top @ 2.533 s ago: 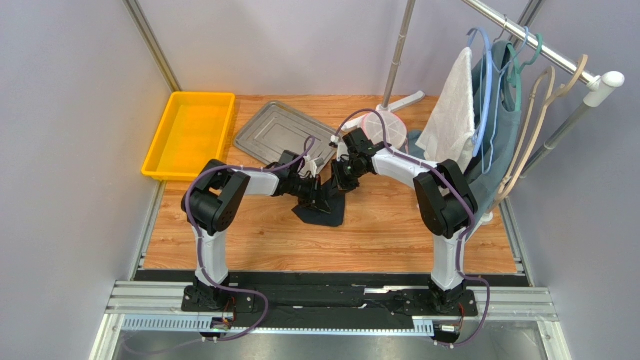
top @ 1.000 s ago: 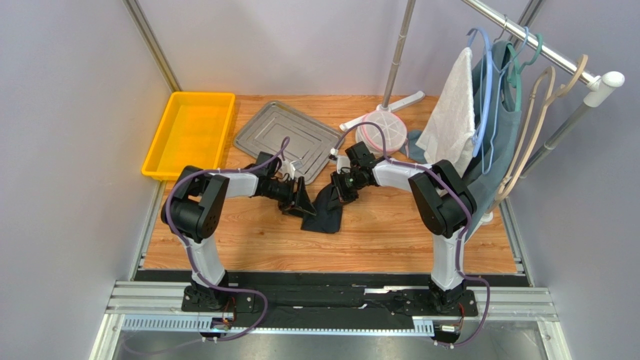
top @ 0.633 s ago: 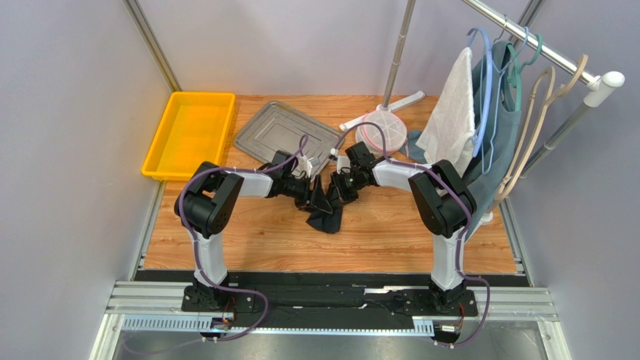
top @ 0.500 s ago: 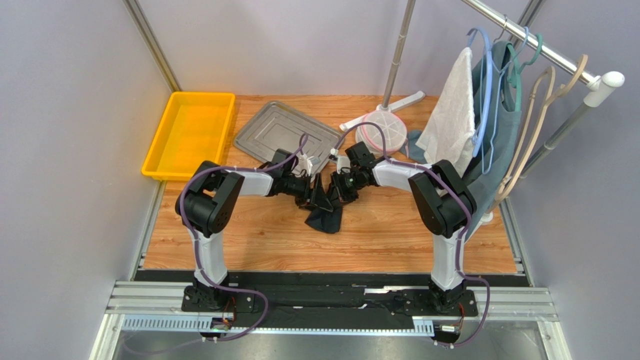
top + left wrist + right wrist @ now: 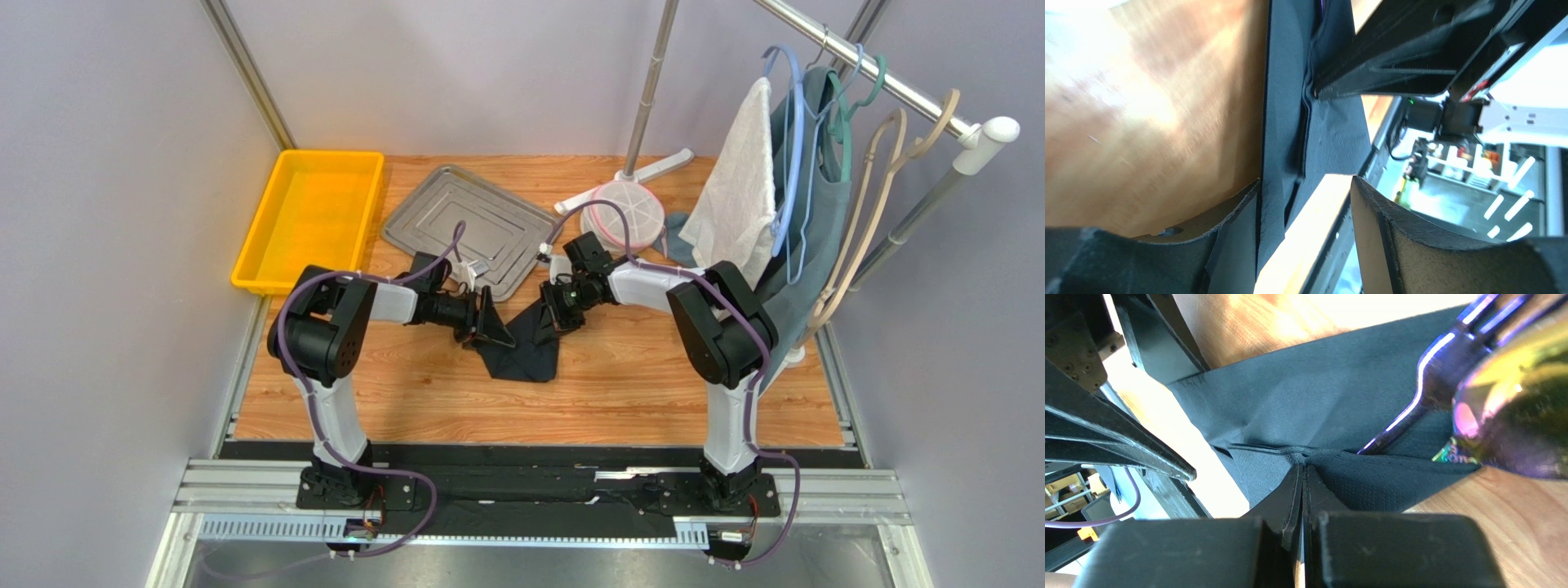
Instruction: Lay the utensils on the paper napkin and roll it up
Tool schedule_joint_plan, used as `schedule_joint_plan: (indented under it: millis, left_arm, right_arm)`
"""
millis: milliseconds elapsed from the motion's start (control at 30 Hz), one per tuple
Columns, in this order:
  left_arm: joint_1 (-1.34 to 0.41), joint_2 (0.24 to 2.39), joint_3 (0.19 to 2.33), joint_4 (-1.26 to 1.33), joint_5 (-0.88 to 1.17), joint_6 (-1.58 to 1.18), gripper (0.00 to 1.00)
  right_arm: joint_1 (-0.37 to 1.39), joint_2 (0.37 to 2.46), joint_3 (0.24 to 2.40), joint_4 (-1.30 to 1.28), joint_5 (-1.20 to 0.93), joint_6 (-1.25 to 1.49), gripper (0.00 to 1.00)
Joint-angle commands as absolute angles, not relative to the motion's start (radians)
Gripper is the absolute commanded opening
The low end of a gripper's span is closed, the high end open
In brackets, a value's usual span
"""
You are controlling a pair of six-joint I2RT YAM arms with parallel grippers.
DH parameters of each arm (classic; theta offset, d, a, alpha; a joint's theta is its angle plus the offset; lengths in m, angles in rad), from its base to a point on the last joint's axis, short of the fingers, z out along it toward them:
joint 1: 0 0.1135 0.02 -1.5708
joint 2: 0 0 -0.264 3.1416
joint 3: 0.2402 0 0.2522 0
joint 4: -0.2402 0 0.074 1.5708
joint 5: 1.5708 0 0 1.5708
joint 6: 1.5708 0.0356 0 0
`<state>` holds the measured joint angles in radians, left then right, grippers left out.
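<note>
- right gripper [image 5: 1303, 468] clamped flat on a pleat of the paper napkin [image 5: 1321, 398], mid-table; fork [image 5: 1419, 392] and spoon [image 5: 1511, 416] just beside the pinch.
- left gripper [image 5: 1304, 182] half open, empty, straddling the napkin's edge. best bet: nip that edge low, roll snug over both handles.

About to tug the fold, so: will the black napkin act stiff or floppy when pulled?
Probably floppy: the paper napkin puckers into creases where the shut right claw pinches it. It looks thin and light, so a hard tug might tear it or drag it. The fork and spoon lying over it may slide.
</note>
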<state>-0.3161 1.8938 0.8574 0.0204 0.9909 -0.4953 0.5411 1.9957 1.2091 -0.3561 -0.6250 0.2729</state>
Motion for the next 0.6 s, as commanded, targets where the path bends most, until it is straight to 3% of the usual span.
schedule_joint_plan:
  millis: [0, 567]
  left_arm:
    - [-0.325, 1.922, 0.808, -0.012, 0.988, -0.463, 0.61]
    - [-0.276, 1.830, 0.770, -0.203, 0.919, -0.406, 0.56]
  right_arm:
    - [0.557, 2.065, 1.163, -0.437, -0.506, 0.242, 0.00]
    - [0.557, 2.062, 1.161, -0.434, -0.499, 0.247, 0.00]
